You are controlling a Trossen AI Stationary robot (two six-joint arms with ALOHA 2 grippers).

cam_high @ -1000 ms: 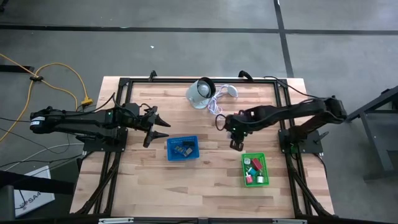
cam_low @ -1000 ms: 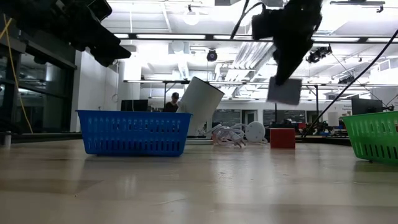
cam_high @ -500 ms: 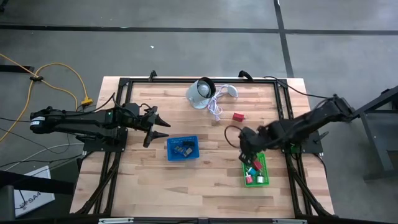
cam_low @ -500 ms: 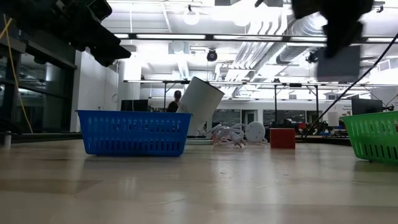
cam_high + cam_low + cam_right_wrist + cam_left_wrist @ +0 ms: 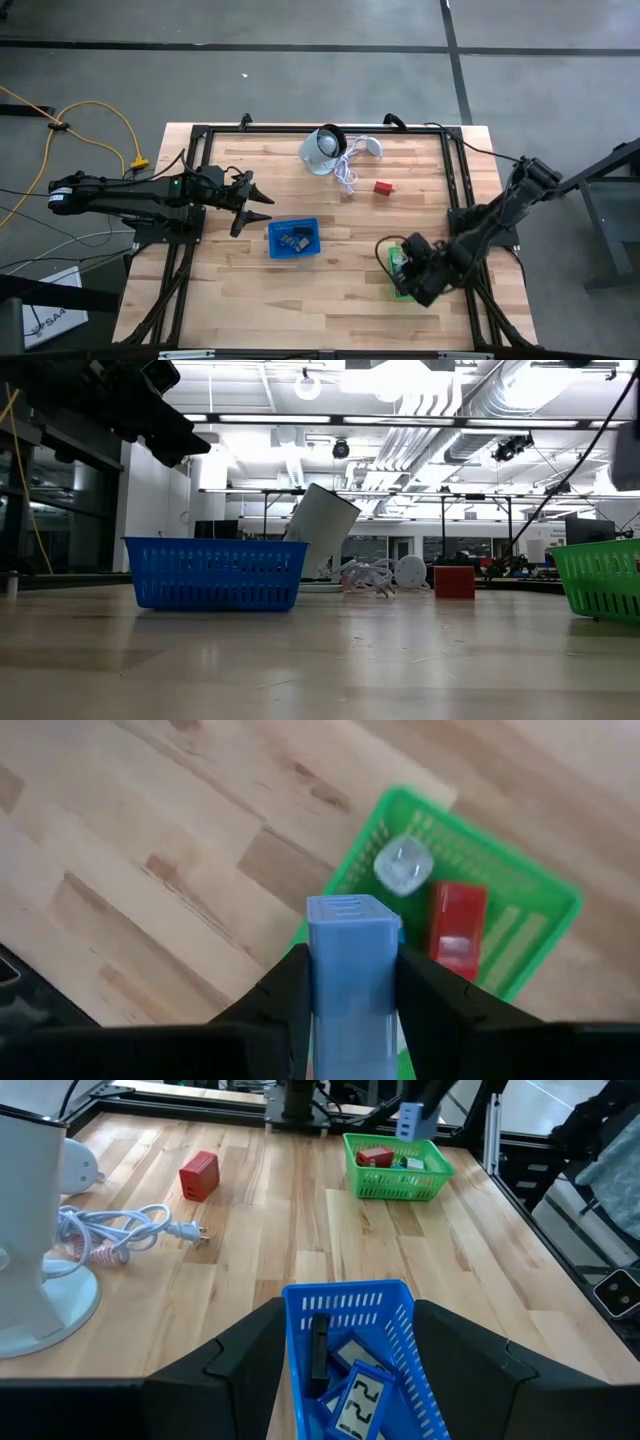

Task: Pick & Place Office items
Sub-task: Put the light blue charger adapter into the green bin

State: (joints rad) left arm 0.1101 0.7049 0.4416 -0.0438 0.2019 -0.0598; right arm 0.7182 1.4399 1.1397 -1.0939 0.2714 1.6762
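Note:
My right gripper (image 5: 413, 273) hangs over the green basket (image 5: 397, 260) at the table's near right, shut on a pale blue block (image 5: 350, 960). The basket (image 5: 470, 890) holds a red block (image 5: 458, 935) and a clear piece (image 5: 403, 863). Another red block (image 5: 382, 187) rests flat on the table near the far edge. My left gripper (image 5: 262, 203) hovers open at the left of the blue basket (image 5: 294, 239), which holds dark rectangles (image 5: 355, 1400). My right gripper pinches the pale blue block by its two long sides (image 5: 322, 975) between its two fingers (image 5: 288, 995). The fingers slant steeply down and lie along the block, whose free end (image 5: 350, 910) sticks out past them. The block is lifted clear, above the green basket's rim.
A white round device (image 5: 322, 150) with a coiled white cable (image 5: 348, 175) stands at the far middle of the table. Bare wood lies between the two baskets and along the near edge. Black frame rails (image 5: 195, 150) run along the table's sides.
My right gripper has swung from the table's middle toward the near right, over the green basket, carrying the pale blue block and rolling about its own line. The red block on the table, hidden under the arm before, now shows.

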